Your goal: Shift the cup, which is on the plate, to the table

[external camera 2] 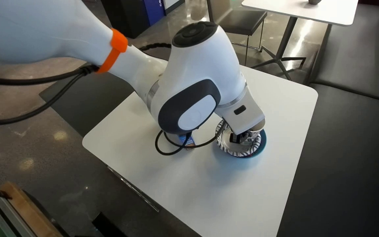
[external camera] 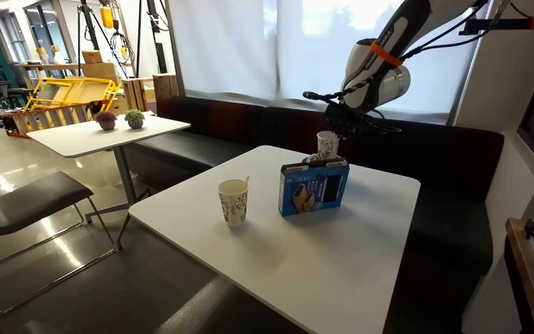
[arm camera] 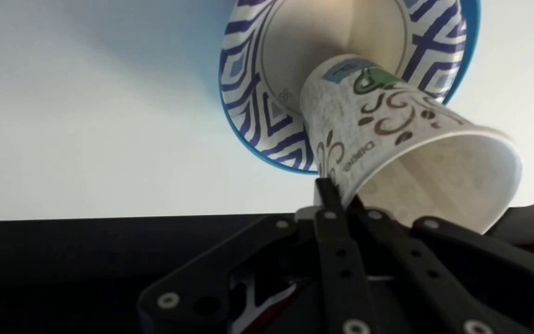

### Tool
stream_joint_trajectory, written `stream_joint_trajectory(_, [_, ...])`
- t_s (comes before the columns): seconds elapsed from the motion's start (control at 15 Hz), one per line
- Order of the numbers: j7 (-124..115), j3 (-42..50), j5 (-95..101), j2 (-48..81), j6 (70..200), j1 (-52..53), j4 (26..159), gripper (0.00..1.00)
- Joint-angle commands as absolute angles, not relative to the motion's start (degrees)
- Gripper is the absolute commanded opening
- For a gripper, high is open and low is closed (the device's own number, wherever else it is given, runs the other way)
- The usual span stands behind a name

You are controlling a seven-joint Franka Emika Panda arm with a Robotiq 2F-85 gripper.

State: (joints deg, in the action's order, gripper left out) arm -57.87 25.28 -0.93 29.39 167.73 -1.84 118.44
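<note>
Smooth, rounded white arm (external camera 2: 206, 62) with a black oval panel (external camera 2: 171, 115), silver joint rings (external camera 2: 152, 94), "EMIKA" lettering (external camera: 384, 41), a bright orange band (external camera 2: 112, 54) and black cables (external camera 2: 25, 82); black, jointed, flat-linked tool (arm camera: 340, 194) dotted with pale round screw heads (arm camera: 168, 300).

- Cup (arm camera: 378, 116): white, brown swirls and coffee beans, green patch and blue strip near the base; off-white inside.
- Plate (arm camera: 244, 79): white, violet-blue zigzags and diamonds round the border, off-white centre ringed by a thin grey line.
- Dish (external camera 2: 264, 142): solid blue.
- Gripper (arm camera: 342, 197): black, silver-grey screws.
- Arm (external camera 2: 206, 62): white, dark grey panels; strap (external camera 2: 113, 51) orange.
- Second cup (external camera: 233, 206): cream, dark swirls, bluish-grey marks toward the base; stick (external camera: 246, 182) pale cream.
- Box (external camera: 311, 190): blue, pale lettering, printed golden-brown pastries, black panel.
- Table (external camera: 267, 250): plain white top.
- Bench (external camera: 211, 144): blackish seat, back dark with a reddish-brown cast.
- Chair (external camera: 26, 202): dark brown seat, silver legs.
- Plants (external camera: 134, 116): one green, one dusky red; pots (external camera: 107, 125) grey.
</note>
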Motion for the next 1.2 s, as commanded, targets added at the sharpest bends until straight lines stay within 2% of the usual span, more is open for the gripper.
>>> stream_joint_trajectory(0.0, [-58.8, 29.0, -0.6, 26.2, 164.7, 1.6, 119.3, 0.01])
stream_joint_trajectory(0.53, [-56.1, 21.8, -2.2, 21.9, 161.6, -0.1, 116.4, 0.01])
stream_joint_trajectory(1.13, [-57.8, 17.6, -0.9, 31.9, 153.9, 0.3, 99.1, 0.01])
